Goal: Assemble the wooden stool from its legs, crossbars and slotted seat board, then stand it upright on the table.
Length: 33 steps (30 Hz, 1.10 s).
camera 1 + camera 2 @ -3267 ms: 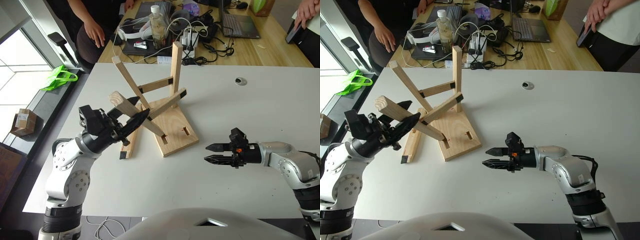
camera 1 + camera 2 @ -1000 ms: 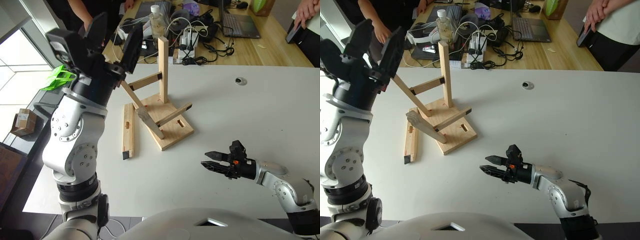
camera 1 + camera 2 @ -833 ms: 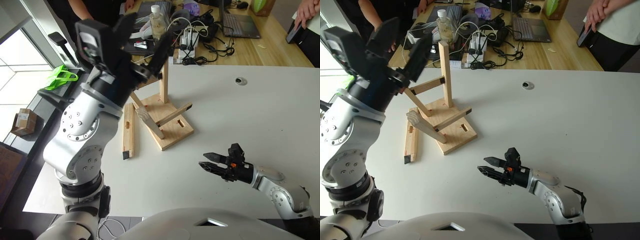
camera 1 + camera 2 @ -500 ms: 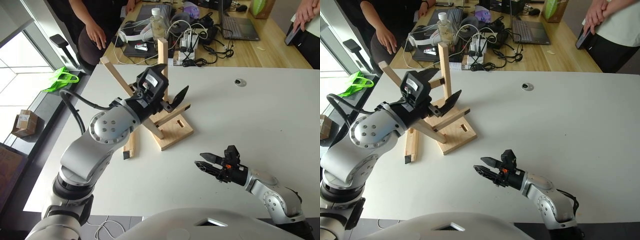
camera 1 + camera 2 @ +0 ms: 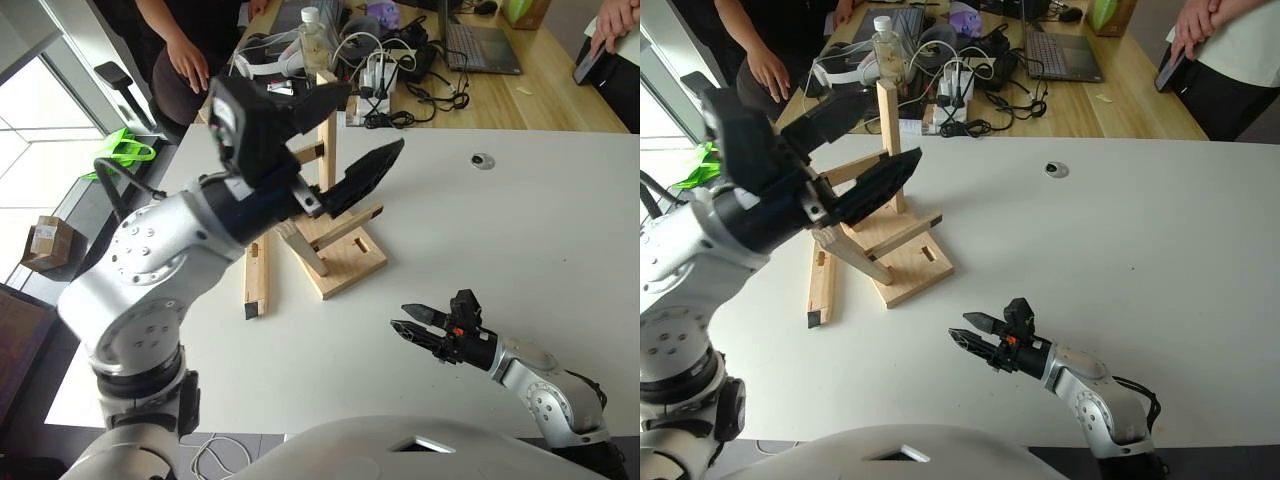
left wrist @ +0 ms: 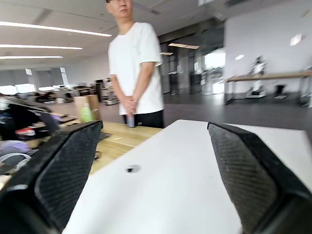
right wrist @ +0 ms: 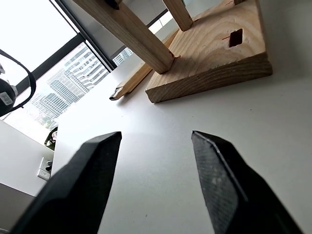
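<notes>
While the pale slotted wooden seat board (image 5: 345, 265) lies flat, both empty jaws are partly open: black left gripper (image 5: 375, 117) above, black right gripper (image 5: 399, 316) at five o'clock.

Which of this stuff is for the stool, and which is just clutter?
For the stool:
seat board
upright leg
crossbar
loose wooden piece beside the board

Lying about:
bottle
laptop
cables
green bag

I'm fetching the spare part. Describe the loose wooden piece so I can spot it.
On the white table, find the seat board with legs standing in it. The loose leg lies flat beside its left edge, the only unattached piece.
</notes>
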Available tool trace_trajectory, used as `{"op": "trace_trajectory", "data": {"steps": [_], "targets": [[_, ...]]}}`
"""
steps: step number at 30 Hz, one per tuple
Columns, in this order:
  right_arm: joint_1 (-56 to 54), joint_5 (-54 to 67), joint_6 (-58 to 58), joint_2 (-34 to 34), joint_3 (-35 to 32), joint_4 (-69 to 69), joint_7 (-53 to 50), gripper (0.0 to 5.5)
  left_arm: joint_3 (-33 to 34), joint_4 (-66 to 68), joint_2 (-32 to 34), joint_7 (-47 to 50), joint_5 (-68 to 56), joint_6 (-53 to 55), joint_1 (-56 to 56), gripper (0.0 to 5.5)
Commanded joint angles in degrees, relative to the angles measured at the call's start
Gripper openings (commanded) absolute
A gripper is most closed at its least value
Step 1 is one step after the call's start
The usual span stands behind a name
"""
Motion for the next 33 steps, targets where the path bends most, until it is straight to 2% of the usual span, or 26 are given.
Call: {"op": "trace_trajectory", "data": {"steps": [1, 7, 11, 13, 16, 19, 23, 28, 29, 31, 33], "targets": [[-0.4, 0.3, -0.4, -0.5, -0.8, 0.8, 0.3, 2.69, 4.1, 0.7, 6.5, -4.5, -7.4, 3.2, 9.3, 3.99], [-1.1, 0.3, 0.1, -1.6, -0.8, 0.9, 1.0, 2.69, -5.3, -0.2, 8.5, -10.5, 2.6, 0.7, 21.4, 3.99], [-1.8, 0.2, 0.4, -2.1, -0.7, 1.4, 1.6, 2.69, -12.6, 2.1, 10.0, -13.2, 14.6, -4.4, 24.7, 3.99], [-2.3, 0.2, 0.6, -2.4, -0.8, 1.5, 1.9, 2.69, -13.7, 2.9, 9.7, -13.1, 17.6, -6.6, 24.4, 3.99], [-2.8, 0.2, 0.8, -2.6, -0.8, 1.7, 2.1, 2.69, -11.7, 3.8, 8.5, -11.6, 18.5, -9.0, 21.8, 3.99], [-3.1, 0.1, 0.6, -2.7, -0.9, 2.1, 2.1, 2.69, -9.2, 2.1, 7.2, -9.7, 13.2, -8.9, 18.6, 3.99], [-3.4, 0.1, 0.3, -2.6, -1.2, 2.5, 2.1, 2.69, 0.3, 2.8, 4.9, -1.8, -6.9, -11.2, 12.8, 3.99], [-3.6, 0.1, 0.0, -2.4, -1.8, 3.1, 1.9, 2.69, 15.1, 10.5, 6.5, 5.6, -25.0, -16.3, 9.5, 3.99], [-3.7, 0.0, -0.1, -2.3, -1.9, 3.3, 1.8, 2.69, 17.3, 12.9, 6.5, 7.2, -26.1, -17.3, 9.0, 3.99], [-4.0, 0.0, -0.1, -2.1, -2.0, 3.5, 1.7, 2.69, 18.6, 20.7, 7.4, 13.6, -20.8, -17.0, 9.4, 3.99], [-4.1, 0.0, -0.2, -2.0, -2.1, 3.7, 1.7, 2.69, 13.1, 29.5, 10.6, 23.0, -6.6, -12.4, 11.2, 3.99]]}}
